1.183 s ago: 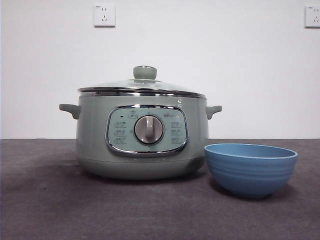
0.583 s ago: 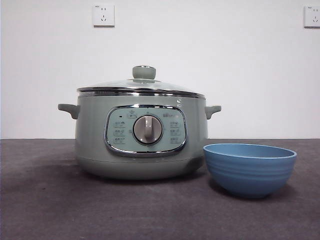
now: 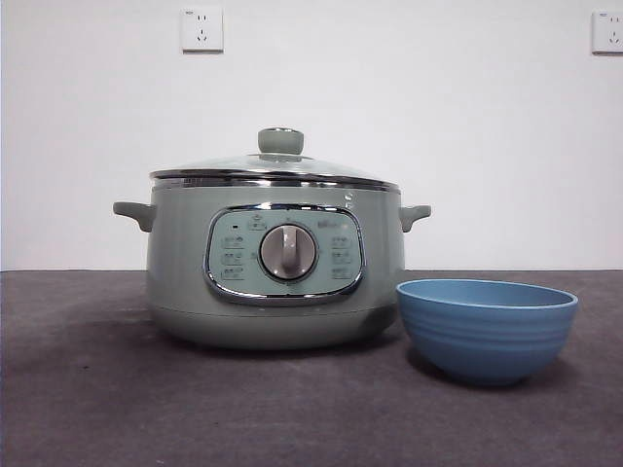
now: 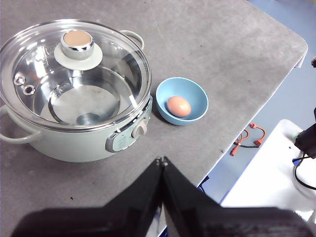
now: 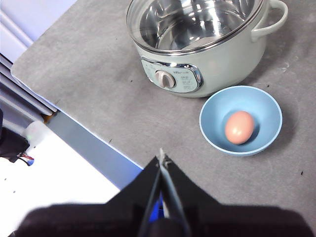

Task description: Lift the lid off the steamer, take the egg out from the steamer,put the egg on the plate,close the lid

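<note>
The sage-green steamer [image 3: 275, 263] stands on the dark table with its glass lid [image 3: 275, 167] seated on the rim. From above, the lid [image 4: 74, 74] covers the steamer [image 4: 89, 143], whose pot holds no egg. A brown egg [image 4: 179, 106] lies in the blue plate [image 4: 196, 94] right beside the steamer; it is the same egg [image 5: 239, 127] and plate [image 5: 217, 111] in the right wrist view. My left gripper [image 4: 162, 161] is shut, high above the table's near edge. My right gripper [image 5: 161, 158] is shut too, raised clear of the plate. Neither shows in the front view.
The plate [image 3: 487, 331] sits to the right of the steamer in the front view. The table's edge [image 4: 256, 113] drops off near the plate, with orange cable and white equipment [image 4: 276, 168] beyond it. Two wall sockets [image 3: 201, 29] hang on the back wall.
</note>
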You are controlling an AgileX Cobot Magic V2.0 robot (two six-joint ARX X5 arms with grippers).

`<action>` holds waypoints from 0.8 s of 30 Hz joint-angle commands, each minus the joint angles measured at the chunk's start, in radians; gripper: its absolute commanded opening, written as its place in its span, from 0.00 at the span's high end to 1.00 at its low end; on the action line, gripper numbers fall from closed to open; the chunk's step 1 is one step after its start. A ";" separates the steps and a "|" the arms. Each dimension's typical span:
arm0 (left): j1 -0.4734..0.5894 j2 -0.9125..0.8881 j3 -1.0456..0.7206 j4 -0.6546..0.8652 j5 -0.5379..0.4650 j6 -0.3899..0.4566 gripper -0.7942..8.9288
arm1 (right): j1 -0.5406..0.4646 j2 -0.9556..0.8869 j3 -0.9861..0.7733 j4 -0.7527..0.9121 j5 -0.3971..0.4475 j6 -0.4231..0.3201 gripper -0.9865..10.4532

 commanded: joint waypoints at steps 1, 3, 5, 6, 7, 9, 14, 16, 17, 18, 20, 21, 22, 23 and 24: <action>0.000 -0.003 -0.009 0.049 -0.044 0.011 0.92 | 0.002 0.000 0.001 0.006 0.000 -0.005 0.91; 0.022 -0.005 -0.009 0.144 -0.146 0.081 0.92 | 0.002 0.000 0.001 0.006 0.000 -0.005 0.91; 0.062 -0.016 -0.011 0.236 -0.185 0.156 0.92 | 0.002 0.000 0.001 0.006 0.000 -0.004 0.91; 0.093 -0.029 -0.013 0.276 -0.178 0.190 0.92 | 0.002 0.000 0.001 0.006 0.000 -0.005 0.91; 0.123 -0.044 -0.021 0.314 -0.166 0.204 0.92 | 0.002 0.000 0.001 0.006 0.000 -0.005 0.91; 0.202 -0.097 -0.065 0.412 -0.129 0.216 0.92 | 0.002 0.000 0.001 0.006 0.000 -0.005 0.91; 0.380 -0.254 -0.281 0.642 -0.133 0.215 0.92 | 0.002 0.000 0.001 0.006 0.003 -0.005 0.91; 0.433 -0.317 -0.392 0.720 -0.133 0.215 0.92 | 0.002 0.000 0.001 0.006 0.003 -0.005 0.91; 0.455 -0.349 -0.456 0.764 -0.133 0.214 0.92 | 0.002 0.000 0.001 0.006 0.003 -0.005 0.91; 0.471 -0.382 -0.520 0.802 -0.132 0.214 0.92 | 0.002 0.000 0.001 0.006 0.003 -0.005 0.91; 0.487 -0.438 -0.630 0.857 -0.132 0.214 0.92 | 0.002 0.000 0.001 0.006 0.003 -0.005 0.91; 0.494 -0.473 -0.698 0.883 -0.132 0.213 0.92 | 0.002 0.000 0.001 0.006 0.004 -0.005 0.91; 0.499 -0.500 -0.746 0.897 -0.133 0.213 0.92 | 0.002 0.000 0.001 0.006 0.004 -0.005 0.91; 0.504 -0.533 -0.799 0.909 -0.132 0.210 0.92 | 0.002 0.000 0.001 0.006 0.004 -0.005 0.91; 0.509 -0.563 -0.850 0.923 -0.133 0.205 0.92 | 0.002 0.000 0.001 0.006 0.004 -0.005 0.91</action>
